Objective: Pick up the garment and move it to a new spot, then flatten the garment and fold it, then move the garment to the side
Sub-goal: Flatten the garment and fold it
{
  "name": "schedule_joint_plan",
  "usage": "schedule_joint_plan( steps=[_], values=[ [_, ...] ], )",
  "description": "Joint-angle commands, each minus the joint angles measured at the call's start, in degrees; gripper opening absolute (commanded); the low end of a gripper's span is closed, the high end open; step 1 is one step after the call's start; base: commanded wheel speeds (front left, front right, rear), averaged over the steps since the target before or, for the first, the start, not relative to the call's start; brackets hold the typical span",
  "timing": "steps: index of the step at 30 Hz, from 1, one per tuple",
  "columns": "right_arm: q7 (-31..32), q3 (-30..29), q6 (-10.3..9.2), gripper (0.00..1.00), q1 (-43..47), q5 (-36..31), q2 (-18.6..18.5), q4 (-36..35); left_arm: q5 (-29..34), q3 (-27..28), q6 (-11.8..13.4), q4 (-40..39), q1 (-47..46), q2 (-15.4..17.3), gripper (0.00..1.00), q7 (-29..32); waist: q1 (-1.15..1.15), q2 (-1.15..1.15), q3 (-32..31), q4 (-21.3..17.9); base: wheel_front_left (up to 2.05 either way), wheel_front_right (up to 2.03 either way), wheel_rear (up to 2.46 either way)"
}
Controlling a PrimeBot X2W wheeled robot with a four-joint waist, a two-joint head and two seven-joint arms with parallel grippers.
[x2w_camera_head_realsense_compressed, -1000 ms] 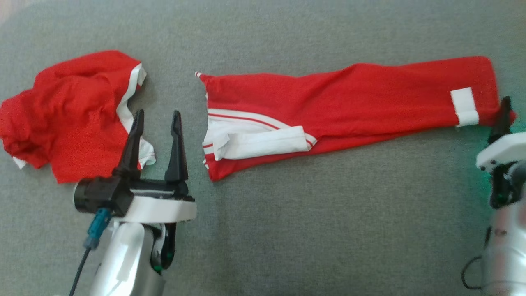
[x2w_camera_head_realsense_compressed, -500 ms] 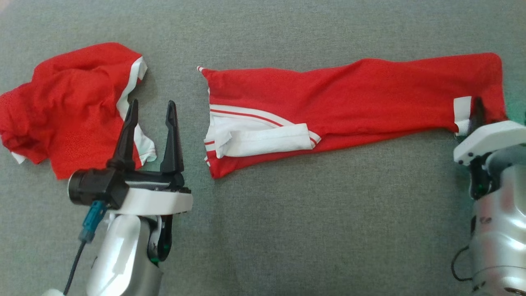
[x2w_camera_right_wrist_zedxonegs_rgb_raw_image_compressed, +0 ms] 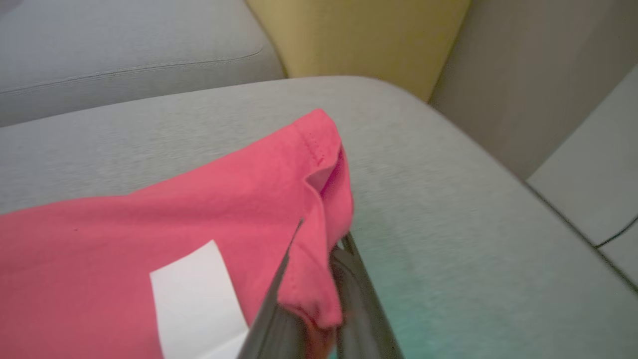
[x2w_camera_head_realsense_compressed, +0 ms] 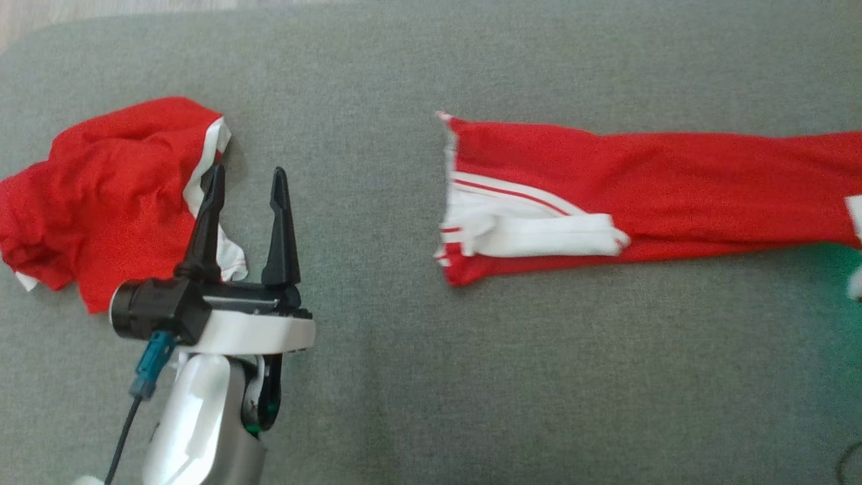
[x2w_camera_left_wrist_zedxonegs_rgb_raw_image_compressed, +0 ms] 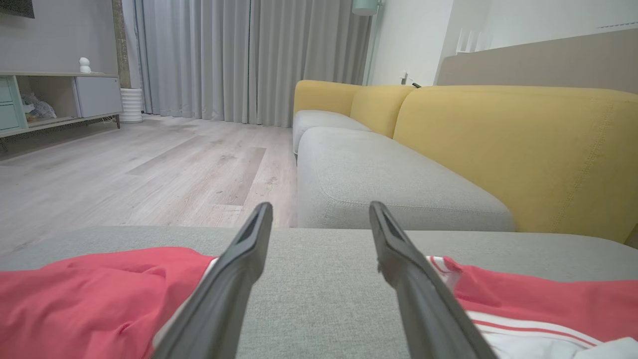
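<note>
Fingers in head view: the left fingers stand wide apart with nothing between them. They sit low on the left and point up the picture, over the grey seat.
Clothes in head view: the crumpled red garment lies in a heap on the left. One left finger tip is in front of its white edge. The long red garment lies flat on the right side of the seat, well apart from the heap, and runs off the right edge of the picture. Its left end has white stripes.
Fingers in left wrist view: the left fingers are wide apart, with bare grey seat between them.
Clothes in left wrist view: the crumpled red garment is on the left and the long red garment is on the right.
Room in left wrist view: a yellow and grey sofa stands behind the seat, next to a wood floor and grey curtains.
Fingers in right wrist view: the right fingers are pressed together on a fold at the end of the long red garment.
Garment in right wrist view: the pinched end bunches up over the fingers. A white patch is just beside them. The grey seat is under it all.
</note>
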Motion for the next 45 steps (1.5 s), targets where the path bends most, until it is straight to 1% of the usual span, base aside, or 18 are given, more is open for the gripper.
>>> schedule_joint_plan(
  steps=[1, 4, 7, 9, 14, 19, 21, 24, 27, 33, 37, 45],
  values=[
    [-1.0, 0.4, -0.05, 0.00, -0.3, -1.0, -1.8, -2.5, -0.3, 1.4, 0.2, -1.7, -0.5, 0.3, 1.00, -0.5, 0.00, 0.00, -0.8, -0.4, 0.00, 0.00, 0.00],
    [-1.8, -1.6, -0.05, 0.00, 0.3, -3.2, -3.2, -3.4, -0.3, 1.2, 0.3, -1.4, 0.0, 0.3, 1.00, -0.5, 0.00, 0.00, -2.0, -0.6, 0.00, 0.00, 0.00],
    [-2.2, -3.0, -0.05, 0.00, 0.0, -3.9, -2.6, -4.0, -0.4, 1.1, 0.4, -1.2, 0.3, 0.3, 1.00, -0.5, 0.00, 0.00, -3.3, -0.8, 0.00, 0.00, 0.00],
    [-2.7, -2.4, -0.05, 0.00, -0.3, -4.0, -1.4, -4.4, -0.5, 1.0, 0.5, -1.1, 0.7, 0.3, 1.00, -0.5, 0.00, 0.00, -4.3, -0.8, 0.00, 0.00, 0.00],
    [-3.9, 1.7, -0.05, 0.00, -0.3, -3.1, 3.1, -7.1, -0.9, 0.5, 0.9, -0.5, 2.1, 0.3, 1.00, -0.5, 0.00, 0.00, -7.7, -0.3, 0.00, 0.00, 0.00],
    [-4.5, 9.5, -0.05, 0.00, 1.0, -0.7, 7.6, -11.2, -1.0, 0.1, 1.4, -0.4, 3.4, 0.3, 1.00, -0.5, 0.00, 0.00, -10.6, 0.9, 0.00, 0.00, 0.00],
    [-4.3, 13.6, -0.05, 0.00, 1.8, 1.3, 8.7, -12.6, -0.9, 0.0, 1.5, -0.4, 3.9, 0.3, 1.00, -0.5, 0.00, 0.00, -11.5, 1.5, 0.00, 0.00, 0.00],
    [-3.5, 20.7, -0.05, 0.00, 3.0, 5.2, 9.2, -14.1, -0.7, 0.0, 1.5, -0.3, 4.3, 0.3, 1.00, -0.5, 0.00, 0.00, -12.1, 2.5, 0.00, 0.00, 0.00],
    [-3.0, 29.2, -0.05, 0.00, 4.2, 12.2, 9.3, -14.0, -0.5, -0.1, 1.3, -0.1, 4.3, 0.3, 1.00, -0.5, 0.00, 0.00, -12.3, 3.5, 0.00, 0.00, 0.00],
    [-3.2, 42.1, -0.05, 0.00, 5.2, 19.4, 9.3, -11.2, -0.8, -1.1, 1.2, 0.0, 3.9, 0.3, 1.00, -0.5, 0.00, 0.00, -11.1, 5.6, 0.00, 0.00, 0.00],
    [-3.3, 46.6, -0.05, 0.00, 4.6, 20.4, 9.3, -8.0, -0.7, -1.5, 1.2, 0.3, 3.1, 0.3, 1.00, -0.5, 0.00, 0.00, -9.9, 6.8, 0.00, 0.00, 0.00],
    [-4.9, 50.3, -0.05, 0.00, 3.4, 23.2, 9.3, -2.0, -0.6, -1.3, 1.1, 0.5, 1.9, 0.3, 1.00, -0.5, 0.00, 0.00, -8.0, 8.0, 0.00, 0.00, 0.00]
  ],
)
